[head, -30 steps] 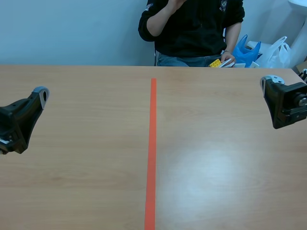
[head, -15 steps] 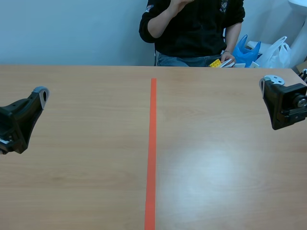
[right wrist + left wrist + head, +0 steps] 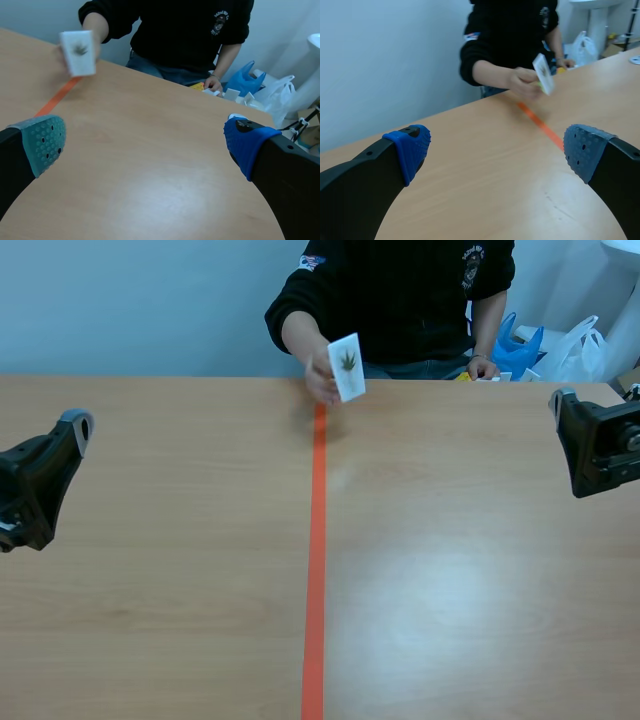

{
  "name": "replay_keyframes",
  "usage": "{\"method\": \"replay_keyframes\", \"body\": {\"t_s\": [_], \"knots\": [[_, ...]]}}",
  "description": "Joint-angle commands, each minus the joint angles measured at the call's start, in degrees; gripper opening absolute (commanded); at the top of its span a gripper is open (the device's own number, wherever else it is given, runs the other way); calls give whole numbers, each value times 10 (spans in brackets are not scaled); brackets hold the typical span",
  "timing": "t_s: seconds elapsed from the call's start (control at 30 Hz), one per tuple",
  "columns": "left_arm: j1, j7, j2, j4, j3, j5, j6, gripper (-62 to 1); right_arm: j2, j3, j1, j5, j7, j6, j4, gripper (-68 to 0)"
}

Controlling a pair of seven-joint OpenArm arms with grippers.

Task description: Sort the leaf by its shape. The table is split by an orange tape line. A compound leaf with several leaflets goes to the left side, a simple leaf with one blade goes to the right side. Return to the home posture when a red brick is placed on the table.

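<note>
Scene view, card: the leaf card (image 3: 347,367) is upright in the person's hand (image 3: 322,380), above the far end of the tape line (image 3: 316,560). It is not lying on the table (image 3: 180,590).
Scene view, arms: my left pincer (image 3: 72,432) and right pincer (image 3: 563,408) hang low at the two edges, well apart from the card.
Left wrist view, left pincer: released, fingers wide, nothing between the blue pads (image 3: 412,147). The card is far ahead, over the tape.
Right wrist view, right pincer: released and empty. The card is far ahead, off toward the teal pad (image 3: 45,142).
Leaf shape: the print looks like several narrow points, but it is too small to call.
Risk 1: sorting on this view could send the card to the wrong side.
Risk 2: reaching now could meet the hand.
Risk 3: once the card lies flat, thick pads may slide over it instead of lifting it.
</note>
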Motion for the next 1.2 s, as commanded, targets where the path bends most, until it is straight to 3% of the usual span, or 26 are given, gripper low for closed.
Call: {"method": "replay_keyframes", "body": {"t_s": [0.0,0.13,1.17], "knots": [[-2,-10,3,5,1,-3,16,-37,11,2,14,6,13,-13,14,4],[-2,-10,3,5,1,-3,38,-37,11,2,14,6,15,-15,14,4],[-2,-10,3,5,1,-4,37,-37,12,2,14,5,14,-15,14,4]]}}
